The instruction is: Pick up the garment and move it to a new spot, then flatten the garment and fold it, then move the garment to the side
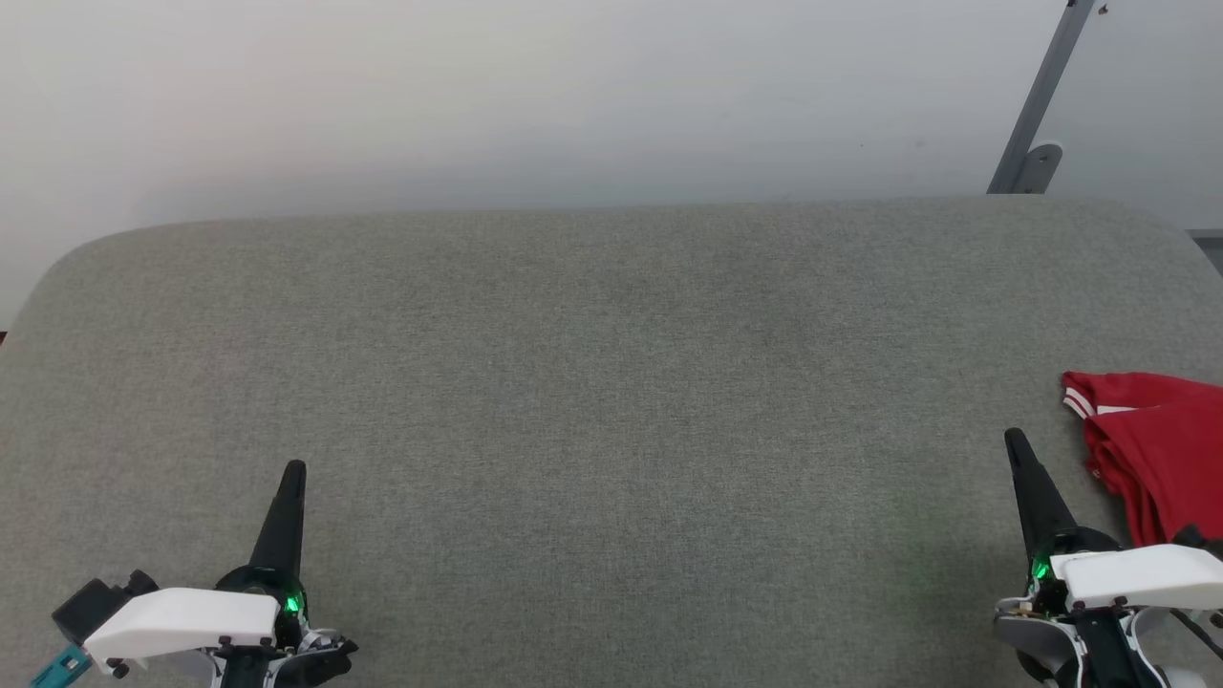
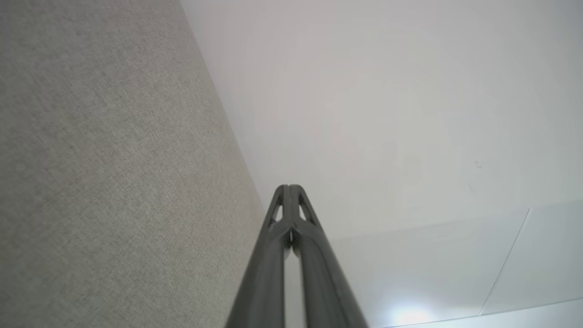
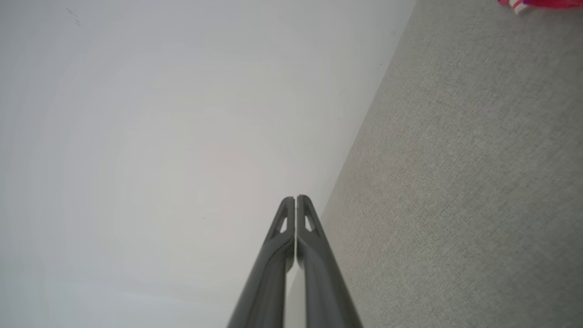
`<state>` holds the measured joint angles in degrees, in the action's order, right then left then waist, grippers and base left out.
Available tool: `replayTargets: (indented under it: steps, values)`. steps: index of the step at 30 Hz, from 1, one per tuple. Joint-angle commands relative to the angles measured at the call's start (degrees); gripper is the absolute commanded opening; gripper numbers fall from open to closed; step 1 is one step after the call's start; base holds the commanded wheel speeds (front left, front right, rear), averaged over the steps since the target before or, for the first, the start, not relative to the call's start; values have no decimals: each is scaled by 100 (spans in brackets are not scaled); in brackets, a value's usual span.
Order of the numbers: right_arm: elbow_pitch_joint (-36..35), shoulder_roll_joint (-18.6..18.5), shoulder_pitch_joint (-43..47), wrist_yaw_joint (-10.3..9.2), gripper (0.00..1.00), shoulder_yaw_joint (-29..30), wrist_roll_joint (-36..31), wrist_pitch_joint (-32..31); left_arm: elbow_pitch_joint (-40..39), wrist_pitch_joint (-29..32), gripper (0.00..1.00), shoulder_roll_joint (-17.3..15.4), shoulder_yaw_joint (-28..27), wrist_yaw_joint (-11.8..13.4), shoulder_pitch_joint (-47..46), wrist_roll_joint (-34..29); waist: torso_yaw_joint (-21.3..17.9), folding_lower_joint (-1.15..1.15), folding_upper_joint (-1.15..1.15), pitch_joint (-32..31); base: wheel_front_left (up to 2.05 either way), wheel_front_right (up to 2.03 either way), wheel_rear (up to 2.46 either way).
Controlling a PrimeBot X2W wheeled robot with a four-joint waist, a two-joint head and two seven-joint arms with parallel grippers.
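The garment [image 1: 1161, 449] is a red shirt with white stripe trim, lying bunched at the right edge of the grey fabric table [image 1: 611, 401]. A sliver of the garment [image 3: 542, 3] shows at the top right of the right wrist view. My right gripper [image 1: 1014, 440] is shut and empty, just left of the shirt and apart from it. My left gripper [image 1: 295, 468] is shut and empty at the lower left, far from the shirt. Both wrist views look along closed fingers: left gripper [image 2: 288, 187], right gripper [image 3: 295, 197].
A pale wall stands behind the table's far edge [image 1: 611, 205]. A grey metal bracket [image 1: 1037, 115] leans at the upper right. The table's corners are rounded.
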<state>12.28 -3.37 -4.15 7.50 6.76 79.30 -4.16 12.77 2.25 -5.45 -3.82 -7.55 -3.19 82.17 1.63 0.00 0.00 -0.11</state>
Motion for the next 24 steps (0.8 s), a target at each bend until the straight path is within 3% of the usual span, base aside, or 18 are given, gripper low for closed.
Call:
replayTargets:
  steps: [1, 24]
  values:
    - [0, 20, -86, -1, 0, -9, 121, -39, 2, 42, 0, 4, -40, 9, -109, 112, -7, 0, 0, 1, 0, 0, 0]
    - [153, 51, -215, -2, 0, -21, 1085, -206, 109, 320, 0, 169, -179, 12, -282, 909, -126, 0, 0, 23, 0, 0, 0]
